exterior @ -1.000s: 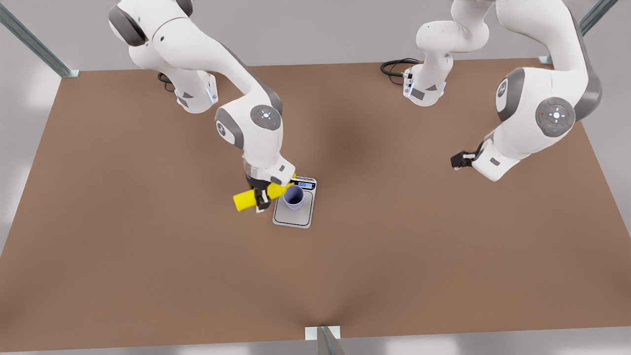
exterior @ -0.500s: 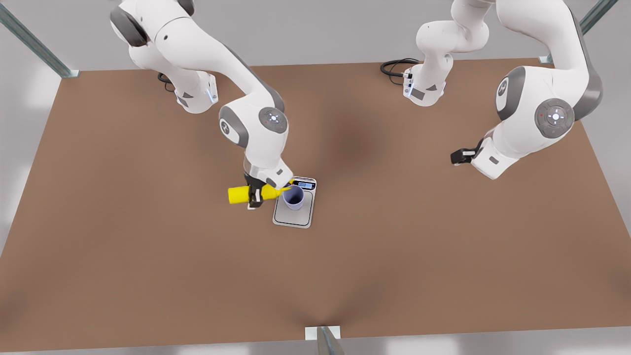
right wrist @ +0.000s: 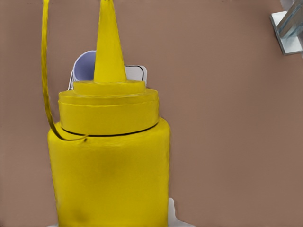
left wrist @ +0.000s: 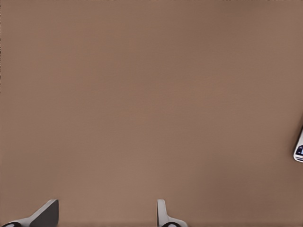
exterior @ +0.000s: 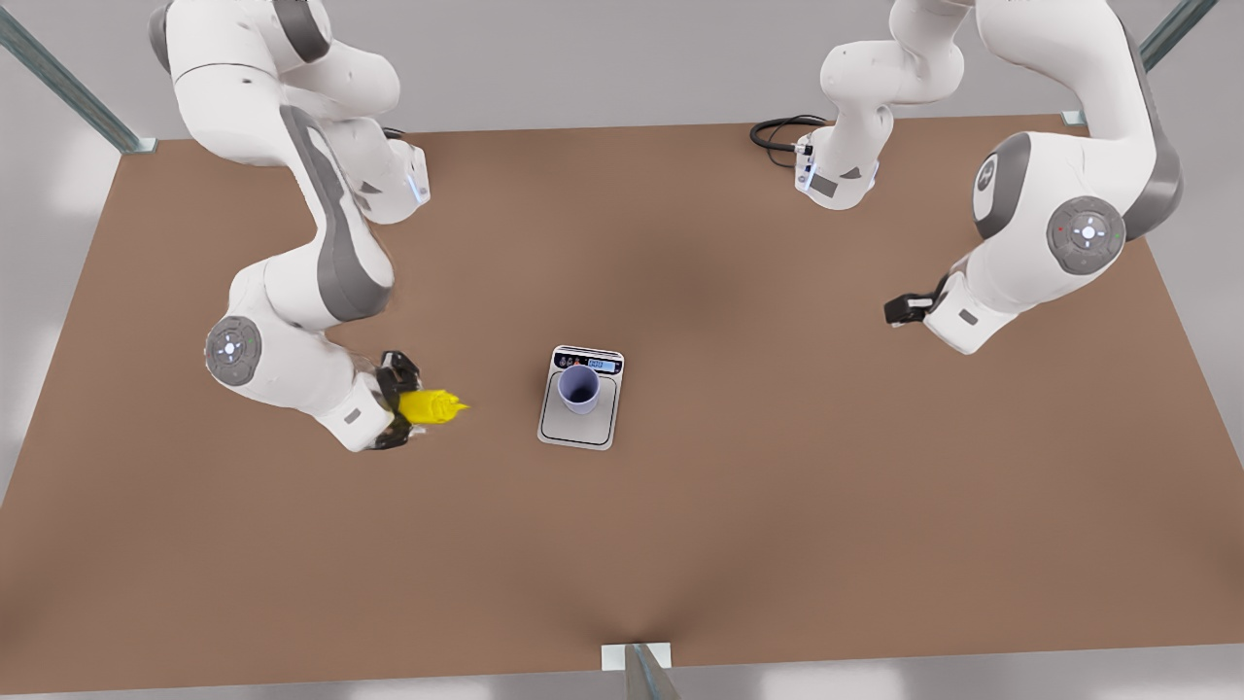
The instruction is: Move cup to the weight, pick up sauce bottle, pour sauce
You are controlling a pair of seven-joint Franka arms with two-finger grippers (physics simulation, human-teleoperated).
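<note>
The lavender-blue cup (exterior: 579, 387) stands upright on the weight (exterior: 579, 426), a flat silver scale at the table's middle. My right gripper (exterior: 397, 414), well off to the front view's left of the scale, is shut on the yellow sauce bottle (exterior: 431, 406). The bottle lies tilted with its nozzle toward the cup. In the right wrist view the sauce bottle (right wrist: 109, 161) is close up, with the cup (right wrist: 85, 66) and weight (right wrist: 138, 74) beyond its nozzle. My left gripper (exterior: 898, 311) waits at the front view's right, open (left wrist: 106, 209) over bare table, well away from the weight (left wrist: 299, 149).
The brown table (exterior: 777, 506) spreads wide around the scale. Both arm bases and a black cable (exterior: 777, 131) sit at the far edge. Metal frame posts stand at the corners, and a bracket (exterior: 637, 657) marks the near edge.
My right arm has swung away from the cup toward the front view's left, carrying the sauce bottle with it. The cup stays on the scale. The left arm barely moved.
</note>
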